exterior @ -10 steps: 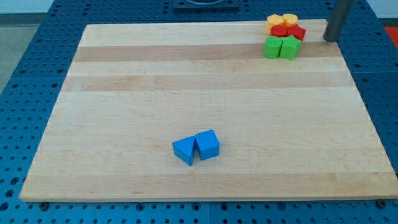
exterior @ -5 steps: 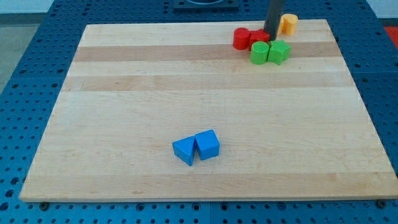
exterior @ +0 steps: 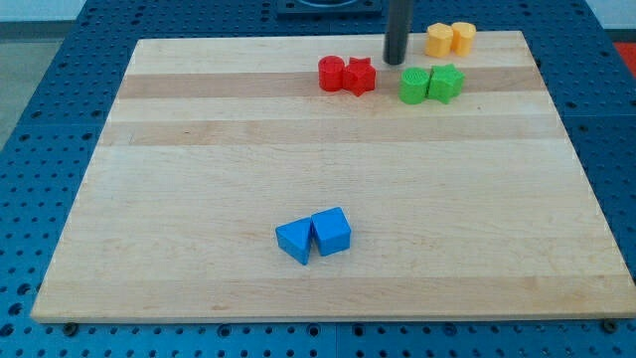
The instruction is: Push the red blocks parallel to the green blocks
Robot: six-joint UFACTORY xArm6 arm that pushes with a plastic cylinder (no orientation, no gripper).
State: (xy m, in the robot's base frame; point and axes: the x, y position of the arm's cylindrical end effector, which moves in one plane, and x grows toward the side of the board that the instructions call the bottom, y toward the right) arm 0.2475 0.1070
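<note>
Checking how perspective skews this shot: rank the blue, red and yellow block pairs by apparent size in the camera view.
1. blue pair, though nearest the camera
2. red pair
3. yellow pair, slightly smaller, farthest away

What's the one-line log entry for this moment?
tip: between reds and greens, touching neither | reds: left of greens, same row | yellows: top right | blues: bottom centre

A lab bench: a pale wooden worktop [exterior: 199, 149] sits on a blue metal plate [exterior: 40, 99] drilled with rows of holes.
</note>
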